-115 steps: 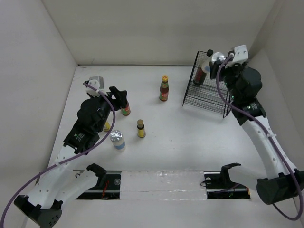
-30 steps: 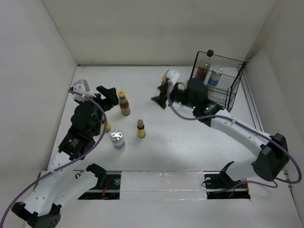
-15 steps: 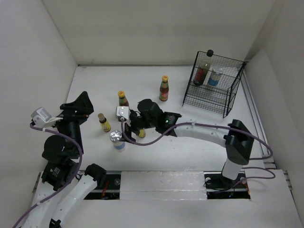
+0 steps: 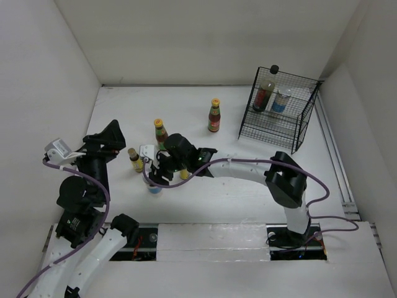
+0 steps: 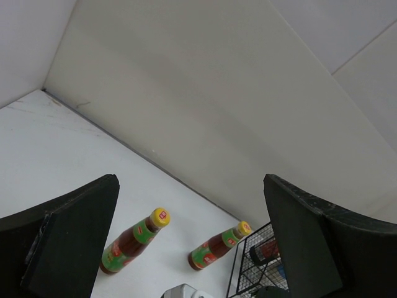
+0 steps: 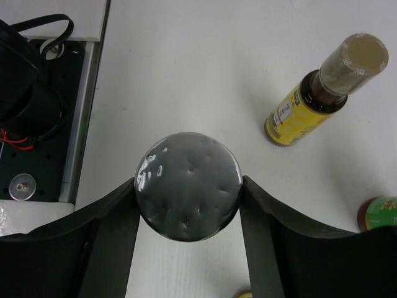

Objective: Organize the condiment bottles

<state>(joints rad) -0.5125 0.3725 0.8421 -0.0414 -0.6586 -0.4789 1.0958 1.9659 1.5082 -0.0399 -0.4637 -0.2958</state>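
Observation:
In the right wrist view my right gripper (image 6: 189, 195) is shut on a silver-lidded shaker (image 6: 188, 184), one finger pressing each side of the lid. From above, that gripper (image 4: 159, 176) covers most of the shaker (image 4: 154, 188), which stands near the table's front left. My left gripper (image 4: 107, 141) is open, raised and holds nothing. Two red-sauce bottles with yellow caps (image 4: 161, 133) (image 4: 214, 116) stand upright mid-table. Two tiny yellow-labelled bottles (image 4: 135, 160) (image 4: 184, 174) flank the right gripper. A dark-sauce bottle (image 4: 265, 93) and a second shaker (image 4: 281, 100) stand in the wire rack (image 4: 273, 127).
The black wire rack stands at the back right against the wall. White walls close the table on the left, back and right. The arm bases and a cable rail (image 4: 211, 239) run along the near edge. The right arm (image 4: 248, 167) stretches across the table's middle.
My right arm swung from beside the rack across to the front left and closed on the shaker. My left gripper opened and pulled back to the left.

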